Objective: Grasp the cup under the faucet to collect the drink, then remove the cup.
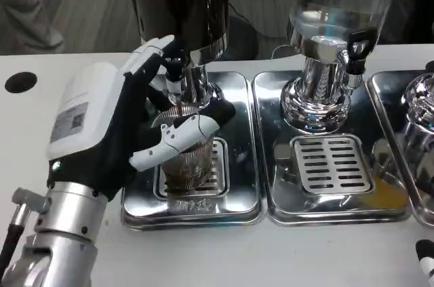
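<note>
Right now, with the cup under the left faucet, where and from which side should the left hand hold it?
Take the cup by its ribbed side wall at mid-height, coming from the robot's left. It stands upright on the drip grate, and the faucet hangs over its rim, so the top is blocked. The dispenser base crowds the far side. Thumb in front, fingers behind looks safest.

- It looks like a test room set up like a drink bar.
- Big shiny drink tanks stand on metal trays.
- They sit on a white table.
</note>
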